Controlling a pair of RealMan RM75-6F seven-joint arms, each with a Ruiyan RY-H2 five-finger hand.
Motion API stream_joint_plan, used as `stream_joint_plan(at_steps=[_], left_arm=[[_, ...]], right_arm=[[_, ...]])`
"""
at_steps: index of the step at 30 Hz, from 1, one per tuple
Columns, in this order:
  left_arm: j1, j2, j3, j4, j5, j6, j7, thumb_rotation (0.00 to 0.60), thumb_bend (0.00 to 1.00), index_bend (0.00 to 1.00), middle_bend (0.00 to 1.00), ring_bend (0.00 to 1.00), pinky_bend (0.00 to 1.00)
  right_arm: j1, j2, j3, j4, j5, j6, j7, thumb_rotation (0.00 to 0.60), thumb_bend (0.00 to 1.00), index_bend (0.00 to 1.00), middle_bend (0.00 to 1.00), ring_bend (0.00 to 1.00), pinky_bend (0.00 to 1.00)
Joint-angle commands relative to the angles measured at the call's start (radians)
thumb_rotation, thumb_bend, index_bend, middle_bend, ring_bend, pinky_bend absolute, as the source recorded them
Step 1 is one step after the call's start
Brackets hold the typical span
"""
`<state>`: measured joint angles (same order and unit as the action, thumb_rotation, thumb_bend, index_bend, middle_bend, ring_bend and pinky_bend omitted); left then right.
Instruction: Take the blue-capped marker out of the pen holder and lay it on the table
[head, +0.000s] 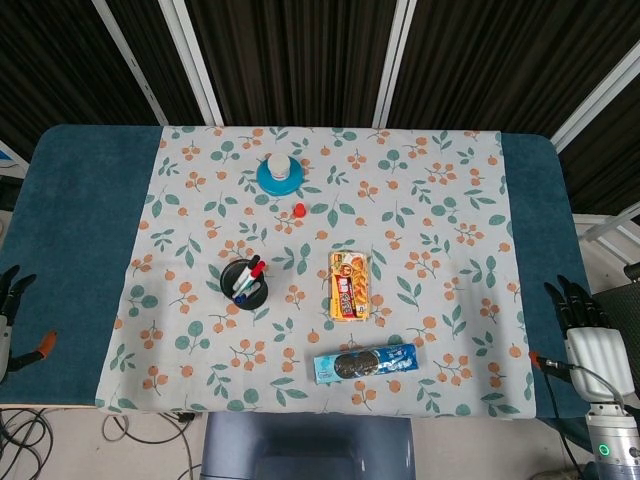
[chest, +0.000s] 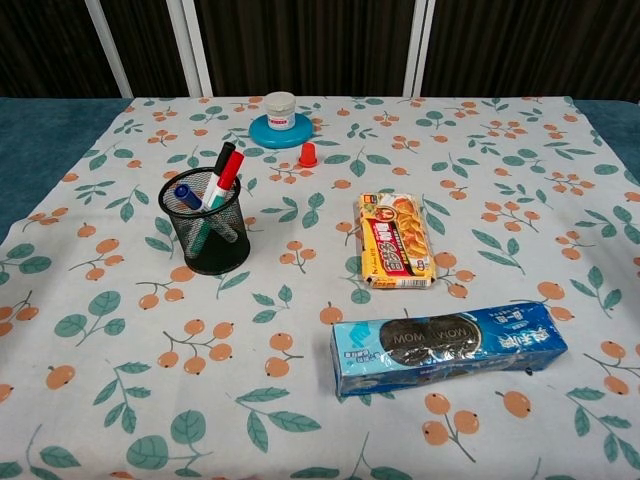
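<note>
A black mesh pen holder (chest: 207, 232) (head: 244, 283) stands on the left part of the floral cloth. Leaning in it are a blue-capped marker (chest: 187, 195) (head: 241, 296), a red-capped marker (chest: 229, 171) and a black-capped marker (chest: 223, 156). My left hand (head: 10, 318) hangs off the table's left edge, fingers apart, holding nothing. My right hand (head: 585, 322) hangs off the right edge, fingers spread, also empty. Neither hand shows in the chest view. Both are far from the holder.
A yellow snack packet (chest: 396, 240) lies at the centre. A blue cookie pack (chest: 446, 345) lies near the front. A white jar on a blue lid (chest: 281, 118) and a small red cap (chest: 308, 154) sit at the back.
</note>
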<state>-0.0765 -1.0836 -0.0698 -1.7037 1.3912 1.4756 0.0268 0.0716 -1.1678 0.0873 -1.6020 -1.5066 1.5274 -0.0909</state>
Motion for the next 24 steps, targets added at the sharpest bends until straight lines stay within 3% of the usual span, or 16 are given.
stream_joint_plan(at_steps=[1,13,20,24], left_arm=[[0.000,0.000,-0.001,0.001,0.000,-0.001,-0.002,0.600,0.25,0.10,0.00,0.00,0.00],[-0.047,-0.035,-0.014,0.050,0.082,-0.018,-0.096,0.600,0.25,0.11,0.00,0.00,0.00],[-0.138,-0.045,-0.028,-0.038,0.139,-0.102,-0.022,0.600,0.24,0.12,0.00,0.00,0.00],[-0.197,-0.068,-0.048,-0.088,0.089,-0.192,0.003,0.600,0.24,0.14,0.00,0.00,0.00]], right_arm=[[0.000,0.001,0.000,-0.003,0.003,-0.003,-0.003,0.600,0.10,0.10,0.01,0.07,0.17],[0.001,0.004,-0.002,-0.017,0.022,-0.021,-0.008,0.600,0.10,0.10,0.01,0.07,0.18],[0.001,0.004,0.000,-0.019,0.023,-0.020,-0.014,0.600,0.10,0.10,0.01,0.07,0.18],[-0.001,0.004,-0.001,-0.020,0.021,-0.016,-0.015,0.600,0.10,0.10,0.01,0.07,0.17]])
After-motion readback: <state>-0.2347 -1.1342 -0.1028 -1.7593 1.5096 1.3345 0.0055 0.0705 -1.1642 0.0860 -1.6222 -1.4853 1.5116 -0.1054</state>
